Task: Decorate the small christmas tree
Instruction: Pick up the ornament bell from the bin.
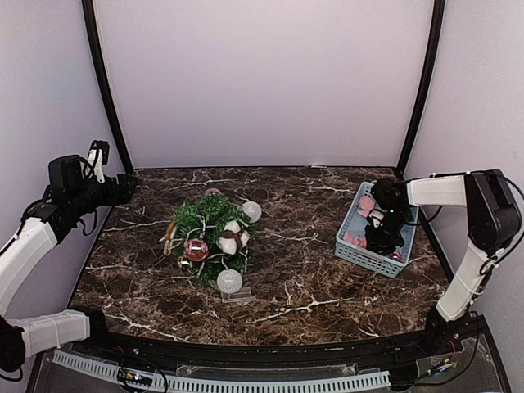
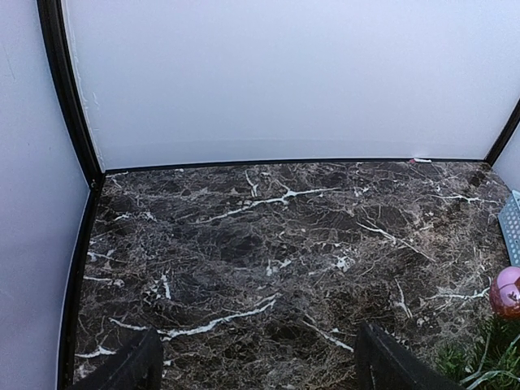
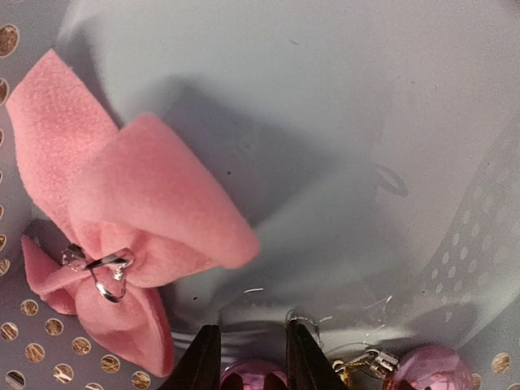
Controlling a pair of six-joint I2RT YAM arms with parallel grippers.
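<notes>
The small christmas tree (image 1: 209,233) stands left of centre with a pink bauble (image 1: 196,250), a cotton tuft (image 1: 232,237) and two white balls (image 1: 251,211) on it. Its edge shows in the left wrist view (image 2: 479,361). My left gripper (image 1: 123,188) hovers at the far left, open and empty (image 2: 256,374). My right gripper (image 1: 383,237) is down inside the blue basket (image 1: 360,250). Its fingers (image 3: 250,357) are closing around a pink bauble (image 3: 252,375). A pink felt bow (image 3: 122,219) lies to the left of it.
A second pink bauble (image 3: 435,370) with a gold cap lies to the right of the fingers on the basket floor (image 3: 325,122). White walls and black corner posts close in the marble table (image 1: 311,278). The basket's corner shows in the left wrist view (image 2: 512,223).
</notes>
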